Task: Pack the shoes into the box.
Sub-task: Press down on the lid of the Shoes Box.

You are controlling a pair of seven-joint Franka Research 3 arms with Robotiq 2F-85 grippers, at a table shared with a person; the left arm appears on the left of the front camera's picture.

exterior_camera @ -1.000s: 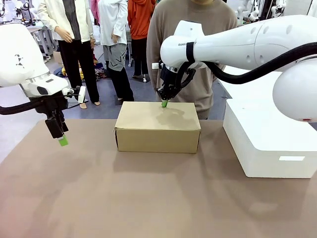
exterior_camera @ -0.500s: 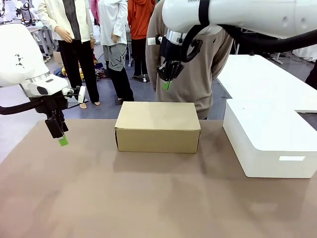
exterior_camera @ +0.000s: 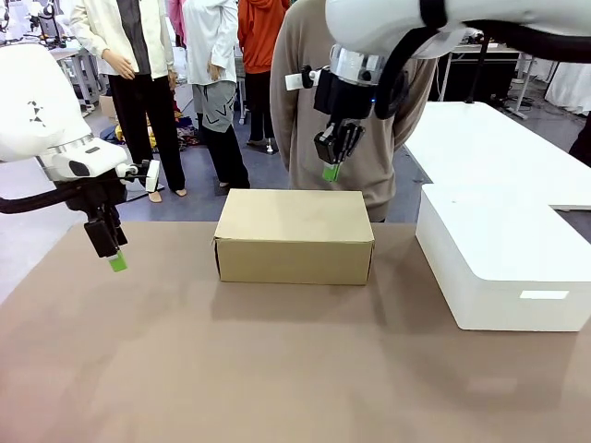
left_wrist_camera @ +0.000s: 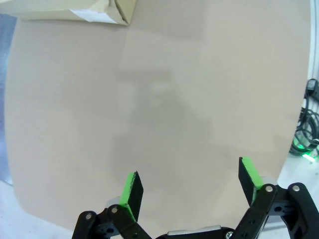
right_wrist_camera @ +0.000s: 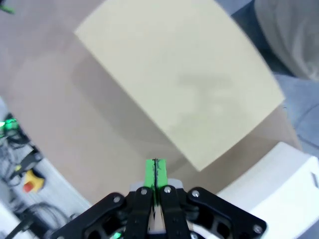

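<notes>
one tan-brown rectangular cardboard box sits lid-down shut at the table's far middle. the right fingers, pressed together on nothing, hang high by its near right corner, clear of it. the left fingers, spread wide and empty, hover well apart near the left edge. the left wrist view catches just one box corner; the right wrist view looks down on the whole lid and one white block beside it.

Brown table, large white block at its right side, person in a tan sweater at the far edge, several people standing behind, perhaps cables on the floor.
</notes>
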